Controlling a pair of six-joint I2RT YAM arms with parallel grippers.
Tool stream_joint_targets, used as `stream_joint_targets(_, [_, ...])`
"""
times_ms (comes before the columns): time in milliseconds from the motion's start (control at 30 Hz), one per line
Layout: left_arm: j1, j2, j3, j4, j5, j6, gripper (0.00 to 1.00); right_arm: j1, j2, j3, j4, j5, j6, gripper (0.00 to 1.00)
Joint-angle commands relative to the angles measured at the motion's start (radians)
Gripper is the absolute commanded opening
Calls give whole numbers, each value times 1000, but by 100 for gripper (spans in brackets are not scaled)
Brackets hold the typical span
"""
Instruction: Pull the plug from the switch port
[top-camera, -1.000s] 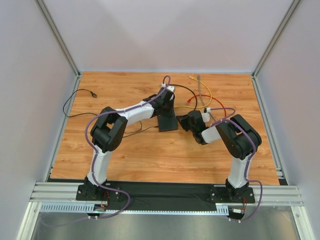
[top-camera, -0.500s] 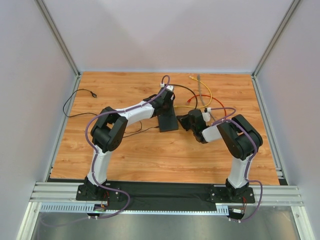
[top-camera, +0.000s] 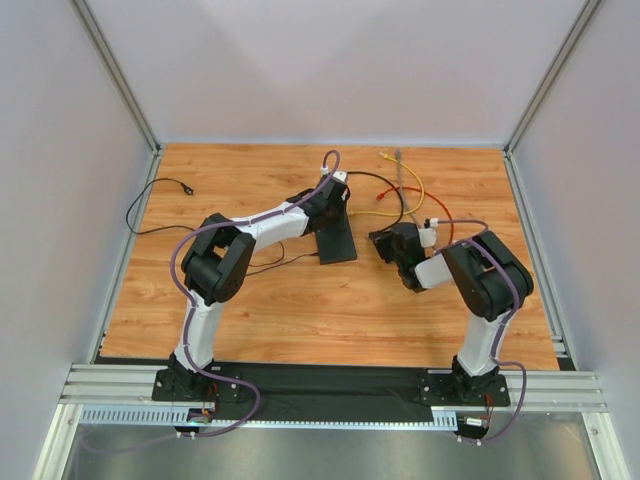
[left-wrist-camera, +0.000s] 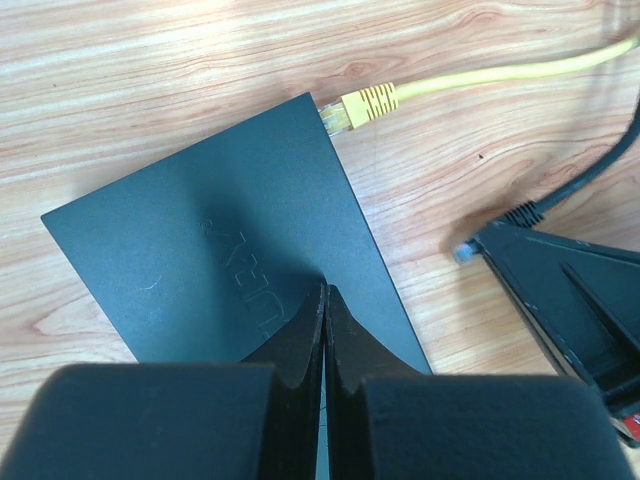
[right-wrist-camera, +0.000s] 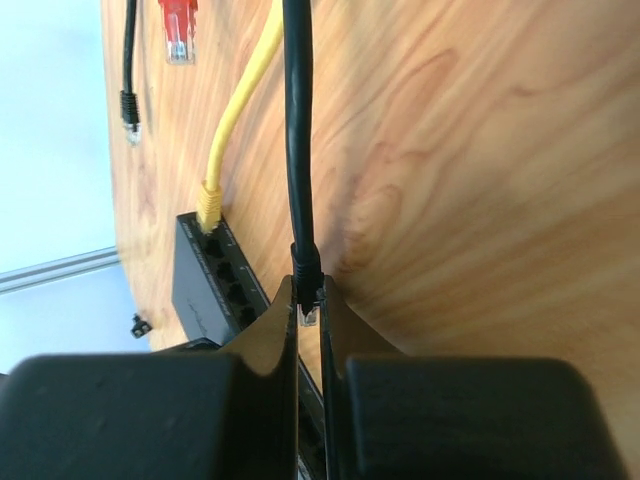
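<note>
Plug (right-wrist-camera: 305, 265) on the black cable (right-wrist-camera: 297, 120) is pinched in the right gripper (right-wrist-camera: 306, 290), jaws narrowed right down on its boot, clear tip showing just behind. And it looks free: from the left wrist there's bare wood between that tip and the switch (left-wrist-camera: 220, 250). The switch lies flat on the table (top-camera: 300, 320), just left of the right gripper, long axis running away from the arm bases, socket edge facing the right arm. Left gripper (left-wrist-camera: 325, 290) is closed up tight, tips pressed on the switch's top, seemingly pinning it. A yellow plug (left-wrist-camera: 362, 105) sits in the end socket. Any further pull goes rightward, straight off that socket edge, and the right arm is the one placed for it.
</note>
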Motion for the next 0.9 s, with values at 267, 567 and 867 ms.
stream_joint_targets(267, [10,53,-58,-142,-2,32,0,-85,-357,-86,-369,226,-196,0])
stream_joint_targets(567, [24,23,-84,-115,19,37,0,-238,-497,-85,-603,235,-259,0])
stream_joint_targets(867, [26,-11,-113,-87,33,42,0,-306,-549,-111,-698,264,-297,14])
